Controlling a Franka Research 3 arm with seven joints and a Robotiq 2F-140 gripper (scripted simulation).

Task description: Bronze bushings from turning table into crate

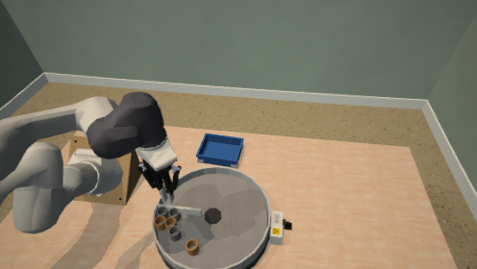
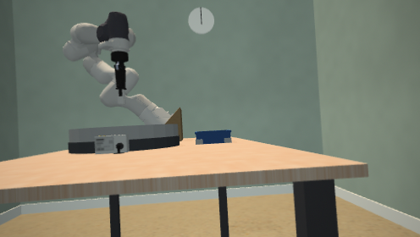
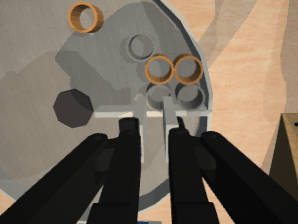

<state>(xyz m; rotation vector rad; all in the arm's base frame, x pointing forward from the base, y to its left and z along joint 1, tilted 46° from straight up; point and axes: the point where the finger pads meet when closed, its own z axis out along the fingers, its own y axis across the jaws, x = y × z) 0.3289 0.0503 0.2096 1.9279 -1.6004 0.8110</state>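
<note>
My gripper (image 1: 166, 196) (image 2: 120, 101) (image 3: 154, 110) points down above the turning table (image 1: 236, 197) (image 2: 127, 131) (image 3: 30, 50); its fingers are a narrow gap apart with nothing between them. Below it, two steel bushings (image 1: 163, 211) (image 3: 189, 86) stand side by side at the pale bar. Two bronze bushings (image 1: 160, 228) (image 3: 201, 70) touch or nearly touch each other beside them. A third steel bushing (image 1: 174, 237) (image 3: 129, 47) stands a little apart, and a third bronze bushing (image 1: 191, 252) (image 3: 99, 21) stands alone further round. The blue crate (image 1: 216, 161) (image 2: 212, 137) is behind the turning table and shows no bushings inside.
The pale bar (image 1: 189, 210) (image 3: 115, 111) reaches from the rim toward the dark hub (image 1: 213, 215) (image 3: 73, 108). A raised rim surrounds the turning table. A small control box (image 1: 277, 221) (image 2: 111, 144) sits at its side. The arm's wooden mount (image 1: 129, 178) (image 3: 291, 150) is nearby.
</note>
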